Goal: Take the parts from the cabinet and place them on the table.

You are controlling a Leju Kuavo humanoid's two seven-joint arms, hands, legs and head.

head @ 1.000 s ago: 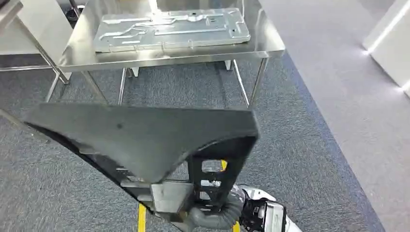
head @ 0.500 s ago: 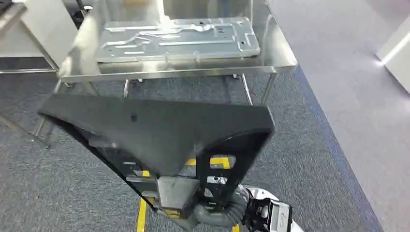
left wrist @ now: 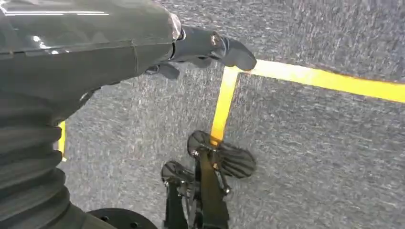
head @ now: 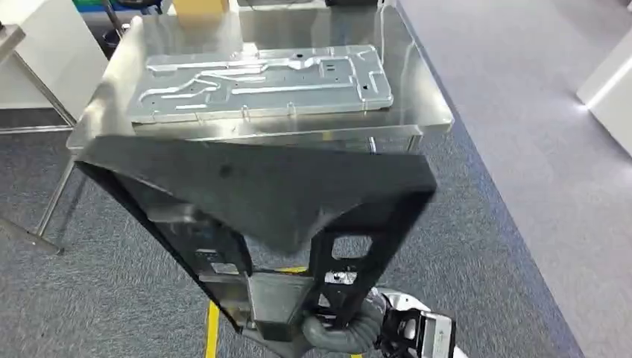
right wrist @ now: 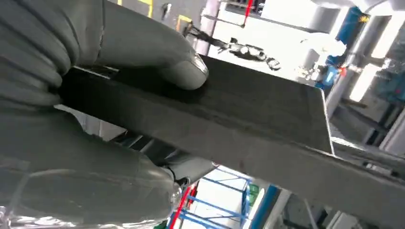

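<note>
R hand (right wrist: 90, 119) clamps the black part (head: 253, 198) at its near edge, thumb on top, fingers under; grip looks firm. In head view the wrist sits at 6 o'clock, with the part fanning up and out toward 12. L hand (left wrist: 200, 47) hangs over carpet (left wrist: 310, 157) w/ yellow tape (left wrist: 224, 105), fingers loosely curled, holding nothing.

Part is airborne, its far edge overlapping the near rim of the steel table (head: 417, 89) at 12 o'clock. A stamped metal panel (head: 261, 82) already lies across the tabletop.

Step in hand, est.: carry and set down. Procedure:
- Keep part level; a one-hand edge grip invites sag.
- Clear the table rim before lowering.
- Land on bare steel nr the front, or flat on the panel; avoid sliding contact.
- Release only once fully supported.
</note>
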